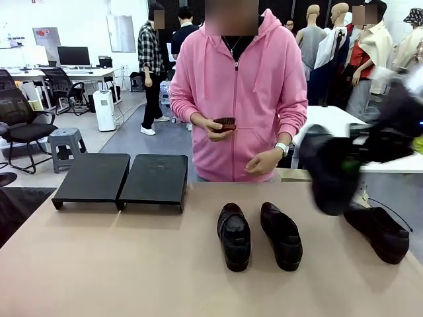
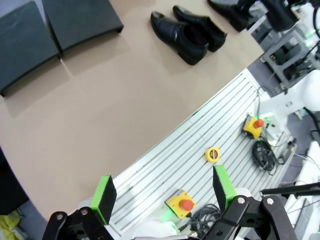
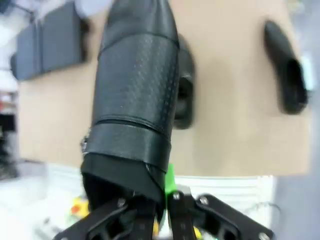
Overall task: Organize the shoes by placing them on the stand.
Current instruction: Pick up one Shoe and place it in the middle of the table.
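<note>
The right end effector [image 3: 165,195] is clamped on the heel rim of one shoe [image 1: 334,173]. The shoe hangs over the right side of the counter [image 1: 132,264], well apart from the stand [image 1: 92,175] at far left. The left end effector [image 2: 163,192] stands open and holds nothing. The pinch is thin and the shoe is long, so it could swing or slip free in transit. A low path could knock the pair [image 1: 234,236] in the middle.

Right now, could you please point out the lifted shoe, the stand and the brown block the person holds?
lifted shoe [image 3: 137,85]: right wrist view, on its textured upper.
stand [image 1: 92,177]: front view, on the left tray's top.
brown block [image 1: 225,123]: front view, on the side facing the camera.
</note>
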Robot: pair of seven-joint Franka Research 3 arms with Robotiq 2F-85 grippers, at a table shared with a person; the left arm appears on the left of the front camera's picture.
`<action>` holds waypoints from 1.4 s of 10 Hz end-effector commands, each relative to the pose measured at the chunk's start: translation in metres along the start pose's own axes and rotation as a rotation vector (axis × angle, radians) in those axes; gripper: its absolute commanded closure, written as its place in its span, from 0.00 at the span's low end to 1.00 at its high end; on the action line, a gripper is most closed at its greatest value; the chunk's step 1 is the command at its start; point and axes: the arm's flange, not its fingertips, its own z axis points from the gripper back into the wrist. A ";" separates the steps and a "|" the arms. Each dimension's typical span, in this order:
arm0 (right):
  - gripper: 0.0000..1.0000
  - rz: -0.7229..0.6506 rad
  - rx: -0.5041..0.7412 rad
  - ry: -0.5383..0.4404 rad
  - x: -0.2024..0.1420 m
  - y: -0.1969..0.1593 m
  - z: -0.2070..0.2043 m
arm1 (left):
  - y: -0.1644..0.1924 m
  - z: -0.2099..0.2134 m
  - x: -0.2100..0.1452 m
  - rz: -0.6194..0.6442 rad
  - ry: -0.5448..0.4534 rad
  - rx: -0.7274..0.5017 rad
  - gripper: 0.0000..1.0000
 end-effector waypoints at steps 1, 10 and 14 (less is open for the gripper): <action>1.00 0.183 0.095 0.053 0.017 0.081 -0.052 | 0.001 0.002 -0.001 -0.013 -0.004 -0.020 0.00; 1.00 0.026 0.063 0.281 -0.059 0.253 -0.324 | 0.001 0.002 -0.001 -0.013 -0.004 -0.020 0.00; 0.41 0.120 0.081 0.267 -0.063 0.246 -0.347 | 0.001 0.002 -0.001 -0.013 -0.004 -0.020 0.00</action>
